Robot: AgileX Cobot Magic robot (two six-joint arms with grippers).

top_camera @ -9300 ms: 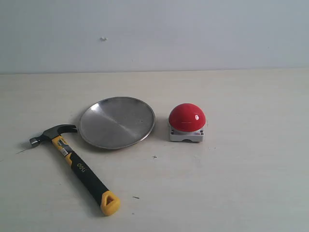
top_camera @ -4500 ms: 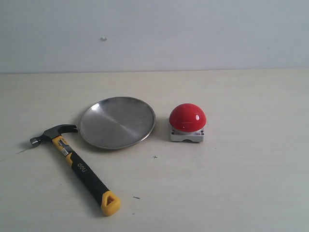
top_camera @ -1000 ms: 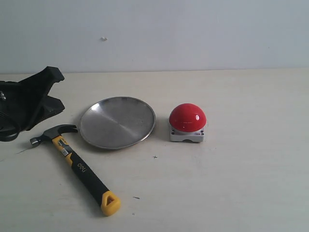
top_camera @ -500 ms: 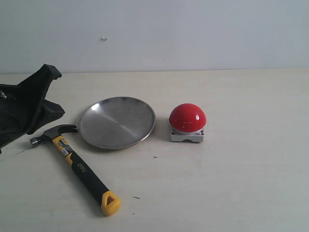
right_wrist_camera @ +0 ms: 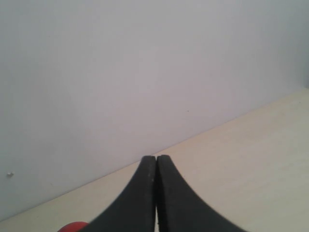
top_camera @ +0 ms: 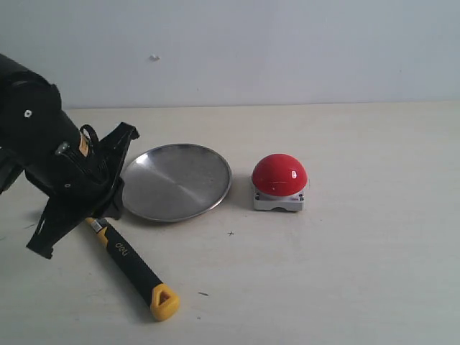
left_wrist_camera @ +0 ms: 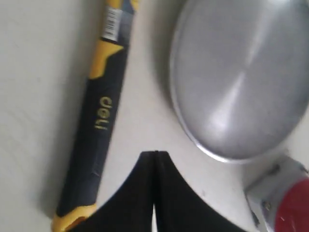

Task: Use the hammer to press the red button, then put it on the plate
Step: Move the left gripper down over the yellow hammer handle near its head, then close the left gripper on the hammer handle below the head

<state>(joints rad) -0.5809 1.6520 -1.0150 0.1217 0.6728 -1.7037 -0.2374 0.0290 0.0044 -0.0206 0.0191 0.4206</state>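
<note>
Pale table [top_camera: 345, 273], hammer [top_camera: 129, 259] (head hidden), plate [top_camera: 180, 183] beside it, red button [top_camera: 279, 175] right of plate

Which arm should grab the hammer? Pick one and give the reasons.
Left. The left end effector hangs right beside the hammer, jaws closed. The right end effector faces the wall and is absent from the exterior view.

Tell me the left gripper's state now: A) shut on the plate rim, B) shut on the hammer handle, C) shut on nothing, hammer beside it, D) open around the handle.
C: in the left wrist view the left gripper is shut on nothing, and the hammer lies apart beside it.
</note>
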